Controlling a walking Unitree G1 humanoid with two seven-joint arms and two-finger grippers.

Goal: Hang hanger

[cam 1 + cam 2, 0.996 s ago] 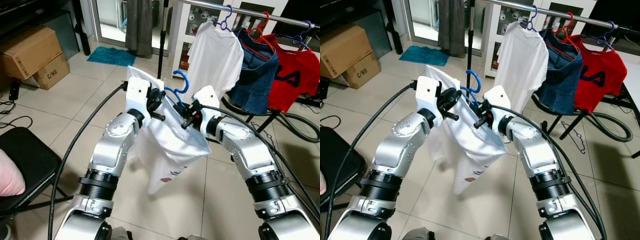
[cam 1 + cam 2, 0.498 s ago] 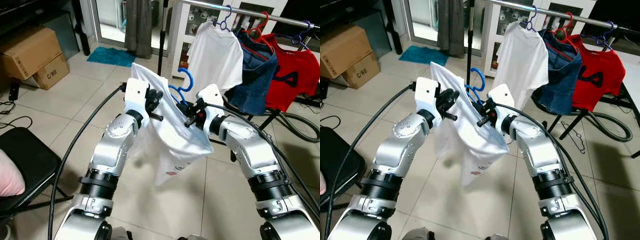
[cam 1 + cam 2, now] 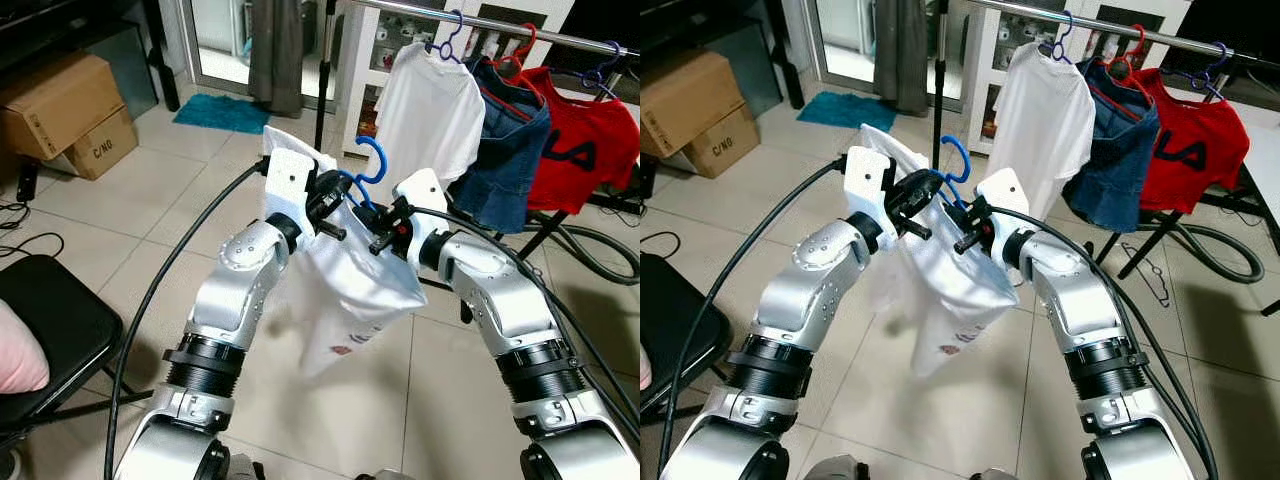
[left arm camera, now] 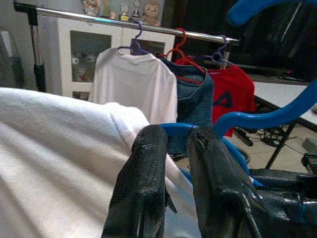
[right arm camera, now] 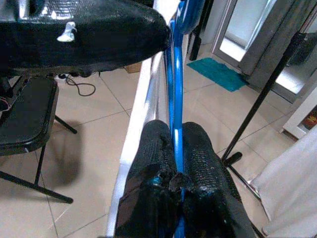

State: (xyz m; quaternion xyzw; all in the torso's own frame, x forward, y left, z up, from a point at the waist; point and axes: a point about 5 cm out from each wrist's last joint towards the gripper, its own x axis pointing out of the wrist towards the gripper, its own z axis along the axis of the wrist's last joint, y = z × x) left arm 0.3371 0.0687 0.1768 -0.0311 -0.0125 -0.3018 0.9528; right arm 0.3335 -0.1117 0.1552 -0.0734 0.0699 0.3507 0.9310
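A blue hanger [image 3: 367, 165] carries a white shirt [image 3: 345, 290] that hangs bunched between my two arms at chest height. My left gripper [image 3: 336, 205] is slightly open at the hanger and the shirt's collar, its fingers [image 4: 143, 188] holding nothing. My right gripper [image 3: 384, 228] is shut on the hanger's blue neck [image 5: 174, 99]. Beyond and above both grippers runs the metal rail [image 3: 505, 28], and the hanger's hook is below it and to the left of the hung clothes.
On the rail hang a white T-shirt [image 3: 432, 110], a denim garment [image 3: 512, 150] and a red shirt [image 3: 592, 150]. The rail's black stand pole [image 3: 322, 90] is behind the hanger. Cardboard boxes [image 3: 65, 110], a black chair [image 3: 50, 330] and floor cables [image 3: 590, 260] surround me.
The hanger and shirt rose a little toward the rail. My left gripper shifted right, closer to the hanger's neck, and the shirt's hem swung.
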